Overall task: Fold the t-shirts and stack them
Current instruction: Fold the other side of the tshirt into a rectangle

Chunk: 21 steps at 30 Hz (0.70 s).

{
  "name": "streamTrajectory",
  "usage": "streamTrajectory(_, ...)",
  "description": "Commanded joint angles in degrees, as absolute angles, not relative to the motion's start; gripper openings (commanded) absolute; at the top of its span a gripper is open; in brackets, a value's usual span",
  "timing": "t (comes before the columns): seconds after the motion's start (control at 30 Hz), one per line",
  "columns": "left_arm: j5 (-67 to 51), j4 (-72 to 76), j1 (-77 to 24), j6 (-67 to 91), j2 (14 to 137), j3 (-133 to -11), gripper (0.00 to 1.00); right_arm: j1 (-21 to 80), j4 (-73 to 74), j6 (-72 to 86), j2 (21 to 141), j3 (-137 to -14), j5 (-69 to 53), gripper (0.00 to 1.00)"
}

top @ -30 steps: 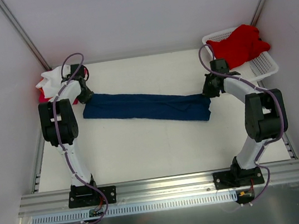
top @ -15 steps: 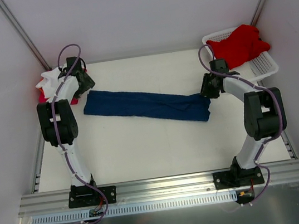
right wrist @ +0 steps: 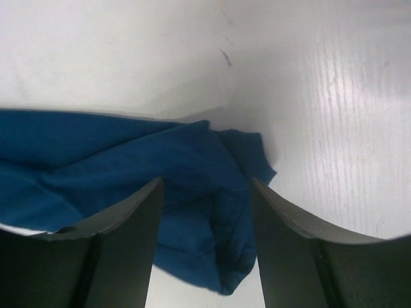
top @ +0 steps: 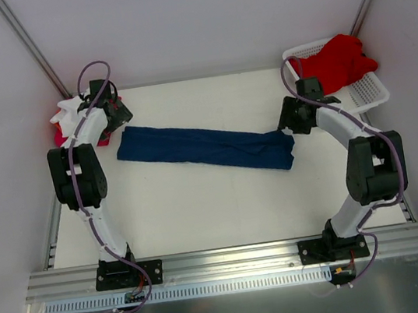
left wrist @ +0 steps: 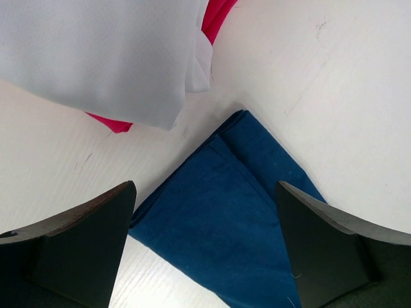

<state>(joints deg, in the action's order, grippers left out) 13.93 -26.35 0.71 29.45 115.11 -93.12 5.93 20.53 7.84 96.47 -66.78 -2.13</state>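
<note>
The navy blue t-shirt (top: 204, 148) lies folded into a long narrow strip across the table, slanting from back left to front right. My left gripper (top: 111, 114) hovers open just behind its left end. In the left wrist view that gripper (left wrist: 204, 186) has its jaws wide apart over the shirt's corner (left wrist: 237, 224), holding nothing. At the strip's right end my right gripper (top: 291, 121) is open too. In the right wrist view this gripper (right wrist: 207, 183) straddles the bunched navy end (right wrist: 115, 154) without gripping it.
A white t-shirt (top: 69, 113) lies on a red one (top: 59, 136) at the back left corner, close behind my left gripper; both also show as white cloth (left wrist: 96, 58) and red cloth (left wrist: 218, 16). A white lattice basket (top: 368, 89) at the back right holds a red t-shirt (top: 333, 63).
Both grippers have opened and let go of the navy shirt's ends. The left gripper has drawn back toward the far left corner; the right one has lifted slightly.
</note>
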Motion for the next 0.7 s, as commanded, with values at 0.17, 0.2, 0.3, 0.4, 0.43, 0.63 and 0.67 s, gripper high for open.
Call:
streamTrajectory(0.17,11.61,-26.63,-3.07,27.78,112.93,-92.37,0.90,13.79,24.61,8.17,88.07,-71.98,-2.64,0.59)
streamTrajectory(0.2,11.17,-26.72,-3.34,27.43,114.16,-92.81,0.90,15.89,25.04,8.78,87.81,-72.07,-2.11,0.59)
streamTrajectory(0.3,10.90,-26.72,-4.74,27.86,114.61,-92.12,0.90,20.02,25.05,10.28,87.63,-71.90,-1.15,0.58)
streamTrajectory(0.4,10.99,-26.72,-5.18,27.86,113.65,-91.23,0.90,22.84,24.17,10.90,88.24,-70.76,-0.44,0.57)
streamTrajectory(0.43,10.99,-26.72,-5.36,27.86,113.29,-91.06,0.90,23.11,23.73,11.16,88.50,-70.40,-0.35,0.55)
streamTrajectory(0.63,10.28,-26.72,-5.54,27.42,110.57,-88.95,0.90,23.55,21.19,11.86,90.52,-67.50,1.14,0.50)
streamTrajectory(0.67,10.37,-26.72,-5.54,27.33,110.65,-88.77,0.90,23.64,20.83,12.30,90.61,-67.24,1.06,0.50)
